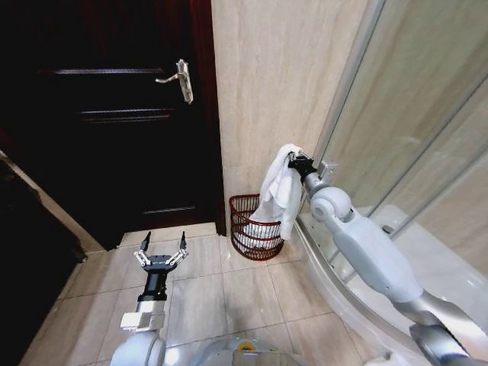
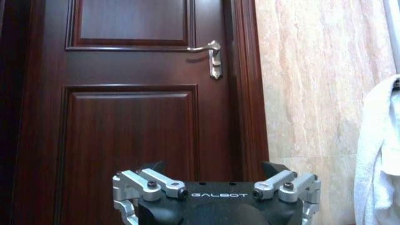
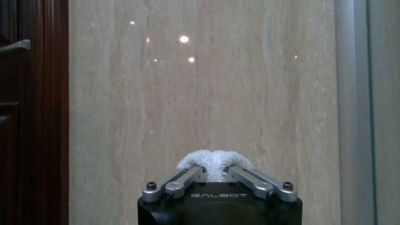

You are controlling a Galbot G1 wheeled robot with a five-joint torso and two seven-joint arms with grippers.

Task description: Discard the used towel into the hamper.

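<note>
Towel (image 1: pixel 280 191) first, since that's the whole job: from the head view your right end effector (image 1: pixel 297 162) has it pinched at the top fold, and it hangs down in a long white drape right over the hamper (image 1: pixel 254 227). The lower end looks like it's already dipping into or brushing the hamper's rim on the shower side, hard to say which. The hamper sits on the floor tiles (image 1: pixel 229 290) in the corner, against the beige wall (image 1: pixel 267 91) and just beside the curved shower glass (image 1: pixel 412 114). Your left end effector (image 1: pixel 161 258) is parked low over the floor near the dark door (image 1: pixel 114 114), fingers spread wide, nothing in it.

Left wrist view: same story, fingers (image 2: pixel 156 180) splayed apart and empty, pointing at the door and its handle (image 2: pixel 212 56). You can catch the towel's edge hanging off to the side, near the wall.

Right wrist view: fingers (image 3: pixel 181 180) are squeezed in close with a tuft of white towel poking up between them, wall straight ahead. So the grip is solid.

My read: pickup and carry are done, and you're roughly lined up over the hamper. What's left is basically 1 thing, letting go so it drops in. I'd guess some of it could drape over the rim.
</note>
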